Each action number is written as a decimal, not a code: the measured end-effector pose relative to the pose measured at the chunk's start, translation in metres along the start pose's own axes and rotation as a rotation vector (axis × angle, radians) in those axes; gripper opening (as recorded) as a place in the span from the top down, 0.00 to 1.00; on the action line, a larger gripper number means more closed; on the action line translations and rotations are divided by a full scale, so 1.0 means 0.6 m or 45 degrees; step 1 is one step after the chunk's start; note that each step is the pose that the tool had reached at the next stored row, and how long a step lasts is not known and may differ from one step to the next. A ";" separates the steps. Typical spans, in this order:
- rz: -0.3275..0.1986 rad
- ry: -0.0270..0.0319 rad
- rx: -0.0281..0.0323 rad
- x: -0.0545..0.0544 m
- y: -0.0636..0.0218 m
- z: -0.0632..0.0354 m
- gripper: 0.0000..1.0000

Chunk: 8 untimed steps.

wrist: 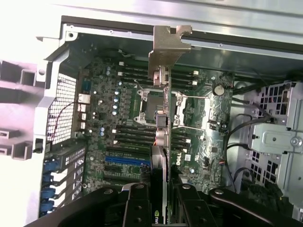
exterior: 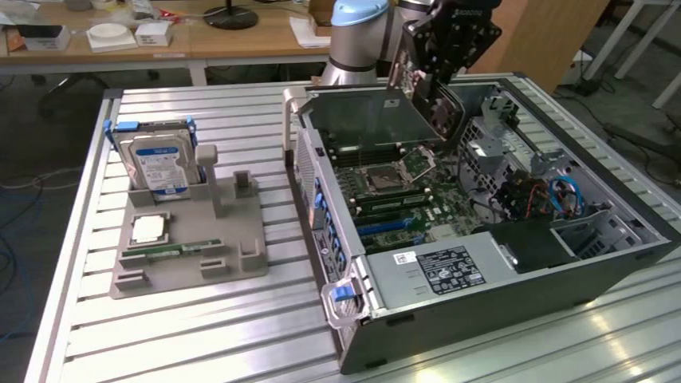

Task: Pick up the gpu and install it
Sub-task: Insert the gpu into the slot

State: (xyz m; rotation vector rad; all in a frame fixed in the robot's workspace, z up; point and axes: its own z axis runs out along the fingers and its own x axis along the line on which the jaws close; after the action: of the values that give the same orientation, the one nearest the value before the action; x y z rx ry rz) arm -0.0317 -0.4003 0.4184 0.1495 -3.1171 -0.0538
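Observation:
The gpu (exterior: 356, 116) is a flat dark green card with a silver bracket (exterior: 293, 108) at one end. It hangs tilted above the open computer case (exterior: 479, 295), over the motherboard (exterior: 399, 195). My gripper (exterior: 428, 86) is shut on the card's middle part. In the wrist view the gpu (wrist: 162, 118) shows edge-on, running from between my black fingers (wrist: 137, 205) out to its bracket (wrist: 168, 45). Below it lie the CPU socket (wrist: 151, 106) and a blue slot (wrist: 125, 161). The card touches no slot.
A grey parts tray (exterior: 245, 247) on the exterior view's left holds a hard drive (exterior: 159, 163) standing upright, a CPU (exterior: 148, 230) and a memory stick (exterior: 171, 251). Cables and a drive cage (exterior: 543, 195) fill the case's far side. The slatted metal table (exterior: 159, 335) extends around both.

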 end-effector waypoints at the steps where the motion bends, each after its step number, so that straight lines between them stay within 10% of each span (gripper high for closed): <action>1: -0.009 0.0003 0.0002 0.000 0.000 0.000 0.74; 8: -0.081 0.0029 0.0016 0.000 -0.001 0.000 0.74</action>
State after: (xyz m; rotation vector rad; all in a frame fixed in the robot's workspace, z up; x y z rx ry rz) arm -0.0317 -0.4006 0.4182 0.2488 -3.1096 -0.0527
